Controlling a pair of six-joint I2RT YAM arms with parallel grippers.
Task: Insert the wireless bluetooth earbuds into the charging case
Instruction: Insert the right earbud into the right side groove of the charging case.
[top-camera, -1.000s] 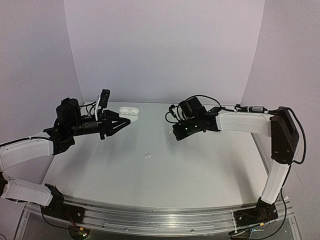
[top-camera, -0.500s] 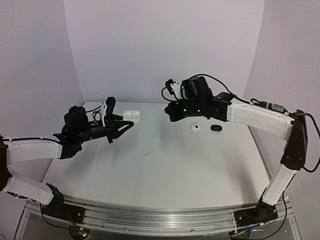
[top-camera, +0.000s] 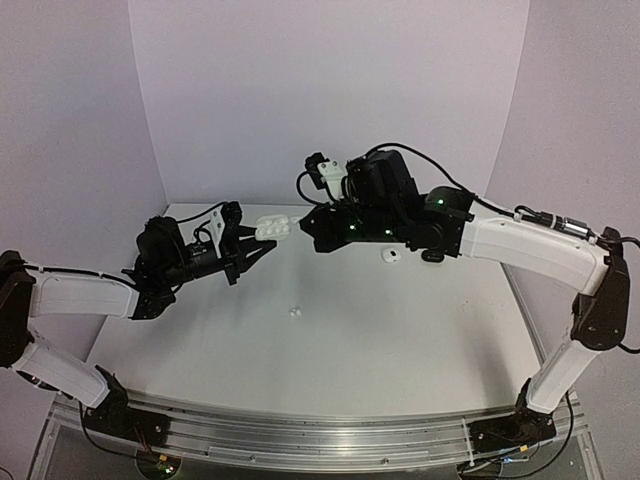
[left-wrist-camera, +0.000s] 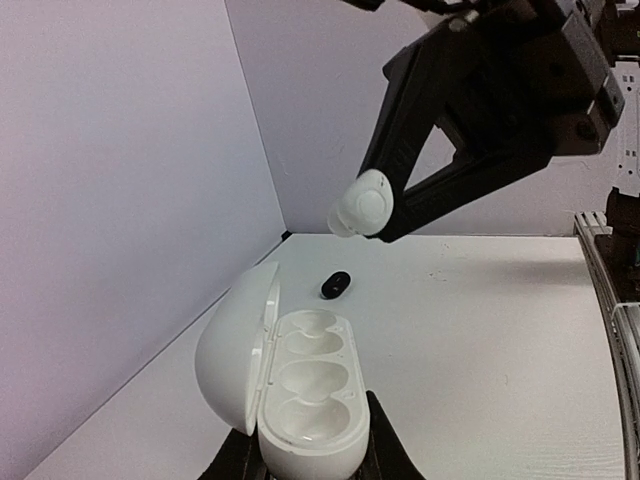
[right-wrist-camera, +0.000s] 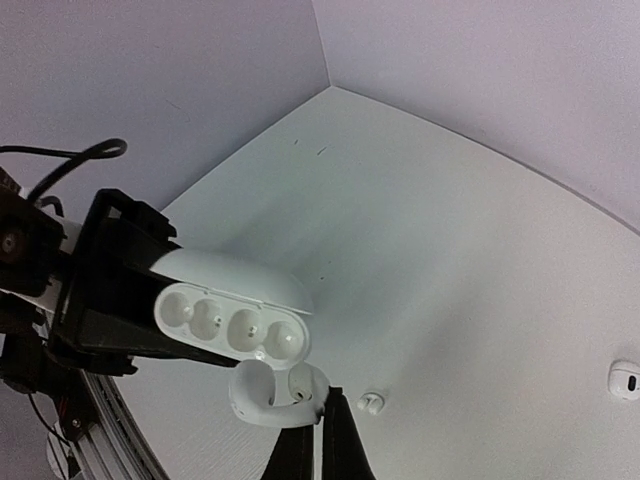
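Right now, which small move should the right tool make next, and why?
Probably ease the right tool closer to the open case in the left tool: the white earbud it grips is not yet in the wells, which look empty.

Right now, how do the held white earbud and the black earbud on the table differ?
The white earbud hangs in the air, pinched by the right jaws; the black earbud lies loose on the table. The white earbud is close to the open case; the black earbud lies farther off. Neither is in the case.

Smooth white plastic case (left-wrist-camera: 300, 395) and earbud (left-wrist-camera: 364, 205)
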